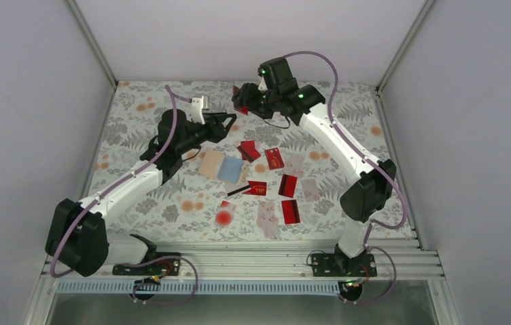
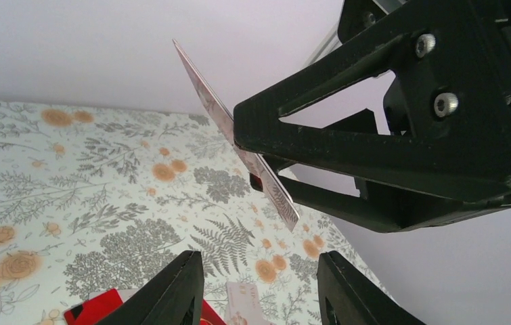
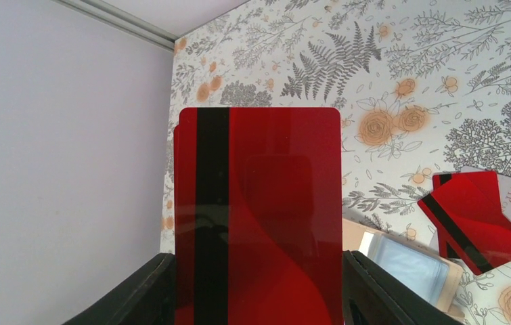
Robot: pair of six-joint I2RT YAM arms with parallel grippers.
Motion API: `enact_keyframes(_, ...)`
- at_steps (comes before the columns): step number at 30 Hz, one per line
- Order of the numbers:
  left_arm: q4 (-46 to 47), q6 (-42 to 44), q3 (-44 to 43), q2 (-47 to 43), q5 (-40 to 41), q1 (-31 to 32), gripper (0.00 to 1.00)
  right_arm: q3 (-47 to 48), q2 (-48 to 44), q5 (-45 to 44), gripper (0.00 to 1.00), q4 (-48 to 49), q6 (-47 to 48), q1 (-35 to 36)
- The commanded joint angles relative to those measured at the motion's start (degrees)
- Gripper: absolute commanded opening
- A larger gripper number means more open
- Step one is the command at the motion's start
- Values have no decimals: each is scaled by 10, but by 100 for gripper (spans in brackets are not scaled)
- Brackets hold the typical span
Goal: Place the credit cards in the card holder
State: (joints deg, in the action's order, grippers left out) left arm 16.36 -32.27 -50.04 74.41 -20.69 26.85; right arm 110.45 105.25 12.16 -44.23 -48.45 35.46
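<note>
Gripping a red card point(image 3: 259, 217) with a black stripe upright between its fingers, the right gripper point(image 1: 247, 103) is hanging above the far part of the table point(image 1: 137, 135), in the upper middle of the overhead view. A second card's edge seems to be showing behind the first, though I cannot be sure. The left gripper point(image 2: 260, 274) is facing it from close by, its fingers standing apart with nothing between them.

This looks like a mid-air handover or regrasp on the way to loading one card. The card holder point(image 1: 220, 164) is lying open at the centre of the overhead view, its blue lining showing. The next move is calling for the left gripper closing on the card held up by the right one.

Loose cards point(image 1: 287, 185) are lying right of centre, just beside the holder. The two claws are crowding each other, while the left half of the table is offering freer room.
</note>
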Motion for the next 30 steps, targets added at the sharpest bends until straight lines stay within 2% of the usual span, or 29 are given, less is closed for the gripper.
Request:
enact_keyframes(1, 38, -6, -16, 3, -4, 2, 43, -5, -21, -4, 39, 16, -4, 6)
enact_keyframes(15, 68, -12, -31, 25, -27, 6, 44, -3, -20, 3, 39, 17, -1, 6)
enact_keyframes(30, 46, 6, -49, 38, -16, 7, 28, -2, -23, 11, 38, 18, -2, 5)
